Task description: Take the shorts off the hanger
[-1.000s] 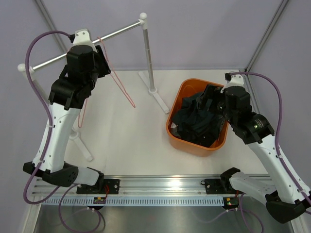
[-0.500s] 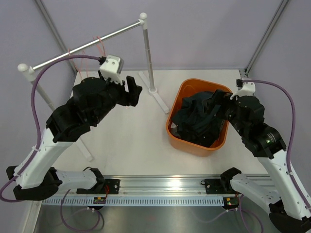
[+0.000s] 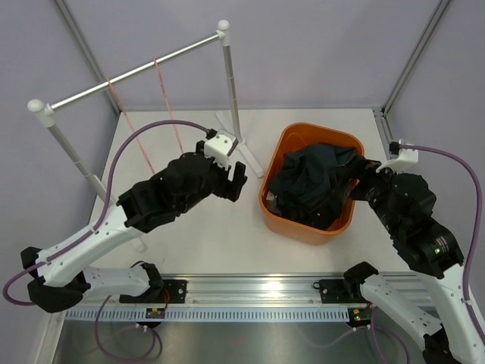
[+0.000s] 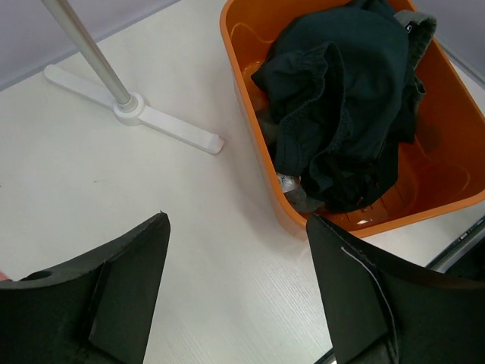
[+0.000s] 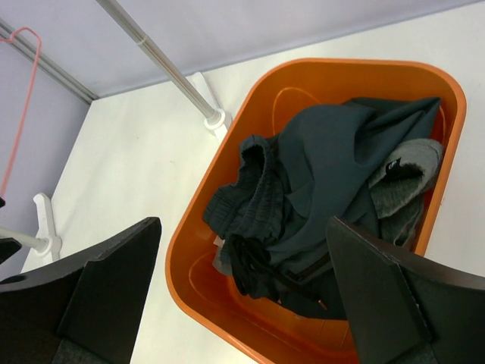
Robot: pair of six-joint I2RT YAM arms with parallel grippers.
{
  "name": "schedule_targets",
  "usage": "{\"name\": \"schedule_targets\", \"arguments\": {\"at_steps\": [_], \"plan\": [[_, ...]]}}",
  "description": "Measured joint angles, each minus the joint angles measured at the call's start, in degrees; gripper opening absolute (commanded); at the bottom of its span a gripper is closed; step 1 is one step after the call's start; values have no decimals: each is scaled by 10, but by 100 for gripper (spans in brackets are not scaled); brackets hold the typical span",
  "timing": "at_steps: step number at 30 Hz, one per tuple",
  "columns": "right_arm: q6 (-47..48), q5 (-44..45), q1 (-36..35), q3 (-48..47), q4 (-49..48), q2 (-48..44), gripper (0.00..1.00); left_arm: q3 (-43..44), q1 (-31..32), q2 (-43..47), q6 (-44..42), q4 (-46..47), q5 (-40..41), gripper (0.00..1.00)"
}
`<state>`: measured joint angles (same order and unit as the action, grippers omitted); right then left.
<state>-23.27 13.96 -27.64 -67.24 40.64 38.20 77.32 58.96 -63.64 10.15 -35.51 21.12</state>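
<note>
Top external: shorts [image 3: 311, 180] heaped in orange bin [image 3: 303, 230] near right edge of desk [image 3: 189, 235]; two pink hangers [image 3: 163, 87] on rail [image 3: 136, 73] over far-left corner; left claw [image 3: 229, 184] over desk centre, just beside bin.
Left wrist: left claw wide, holding nothing.
Right wrist: right claw [image 5: 242, 299] wide, holding nothing, above bin; grey pair [image 5: 402, 182] under dark pair [image 5: 318, 174].

Left end effector [image 3: 235, 182] fingers spread, empty; right end effector [image 3: 362, 173] spread wide, empty.
</note>
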Motion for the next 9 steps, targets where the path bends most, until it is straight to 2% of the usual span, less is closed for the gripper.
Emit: {"name": "schedule_targets", "arguments": {"at_steps": [9], "plan": [[-5,0,0,25,10,-19,100,-7,7,23,2,30,-2,79]]}}
